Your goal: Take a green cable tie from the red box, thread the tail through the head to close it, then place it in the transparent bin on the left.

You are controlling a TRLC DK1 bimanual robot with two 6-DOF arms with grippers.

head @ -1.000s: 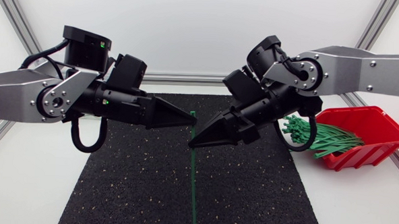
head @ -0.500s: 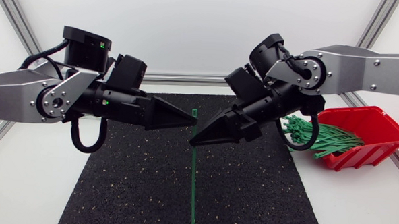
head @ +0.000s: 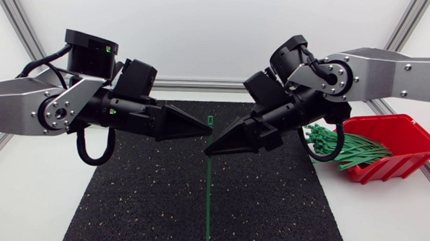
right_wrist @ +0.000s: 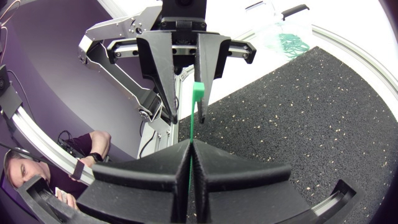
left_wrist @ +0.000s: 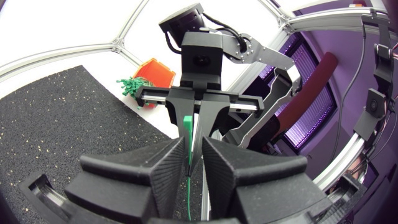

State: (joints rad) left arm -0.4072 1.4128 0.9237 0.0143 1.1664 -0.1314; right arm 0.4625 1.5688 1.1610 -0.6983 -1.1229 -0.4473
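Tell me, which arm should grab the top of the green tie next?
Probably left. The left gripper is open, its fingers either side of the head of the green cable tie; the right gripper is shut on the strap below.

White table [head: 29, 207] bears black mat [head: 146, 197] and red box [head: 403, 132].

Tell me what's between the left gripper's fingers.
The head of the green cable tie, seen in the right wrist view; the right gripper holds its strap.
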